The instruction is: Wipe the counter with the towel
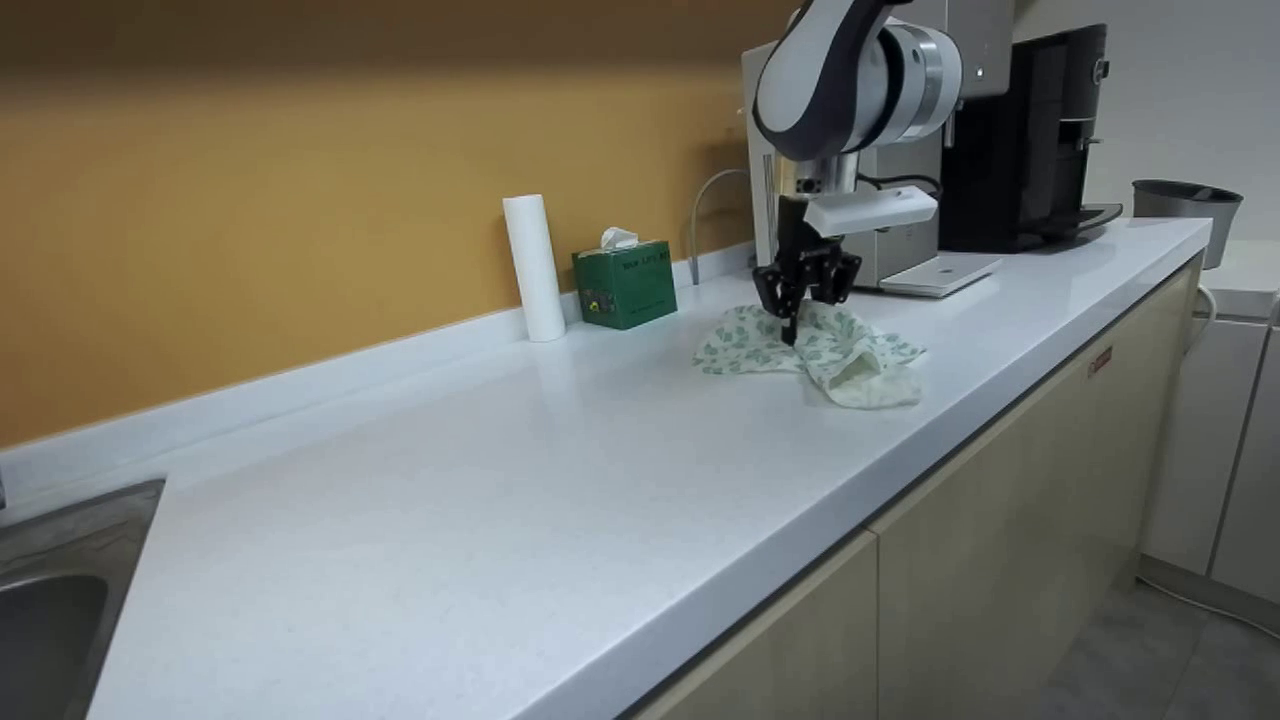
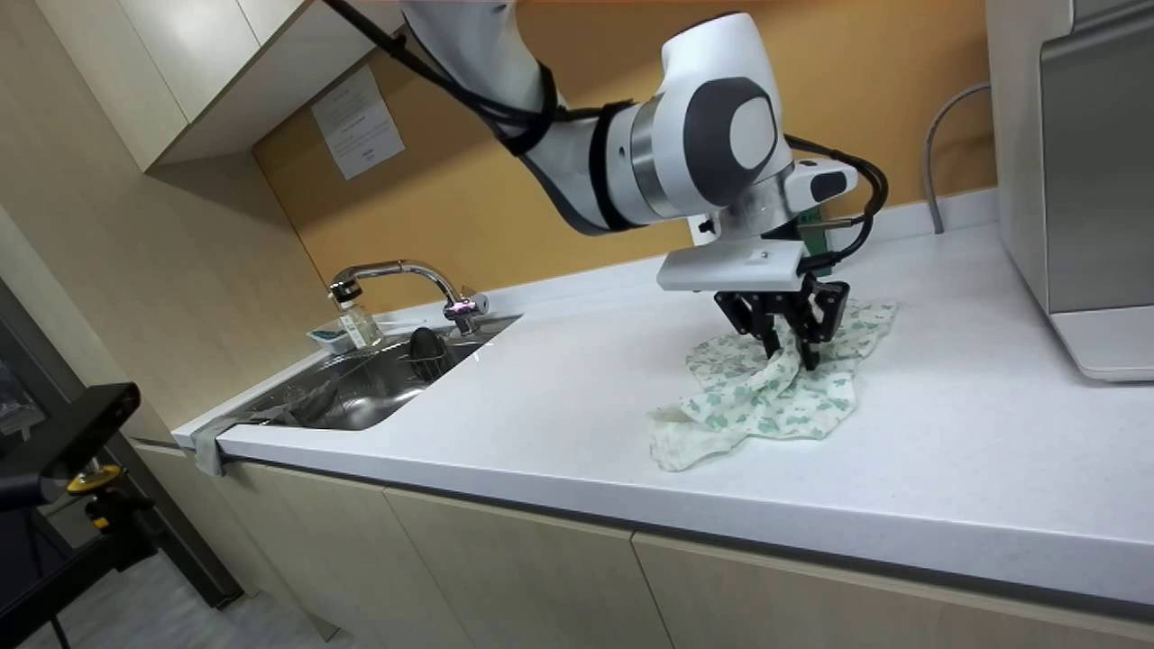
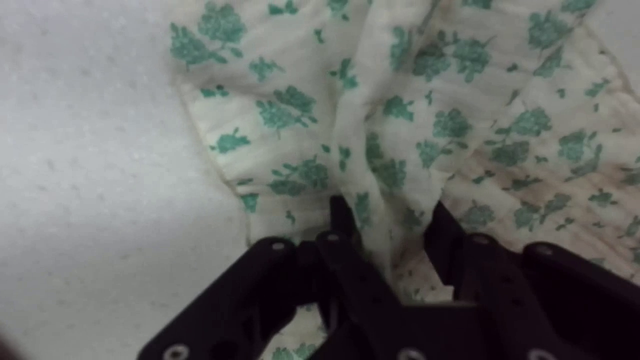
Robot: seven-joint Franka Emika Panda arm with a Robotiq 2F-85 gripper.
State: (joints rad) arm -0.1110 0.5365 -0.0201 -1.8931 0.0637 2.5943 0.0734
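The towel is a thin white cloth with green flower prints, lying crumpled on the white counter. It shows in both exterior views [image 1: 855,365] [image 2: 766,406] and fills much of the wrist view [image 3: 295,115]. My black gripper [image 1: 800,310] points down at the towel's middle, and it also shows in an exterior view [image 2: 791,351]. In the wrist view, a raised fold of towel stands between the two fingertips [image 3: 390,215] and touches both. The fingers are partly closed, still closing on this bunched fold. The rest of the towel spreads over the counter [image 1: 450,520] around the fingers.
A green tissue box [image 1: 625,285] and a white paper roll [image 1: 533,268] stand by the orange wall. A grey and white machine [image 2: 1091,198] and a black machine [image 1: 1020,140] stand at one end. A sink [image 2: 370,388] with a faucet [image 2: 406,269] is at the other end.
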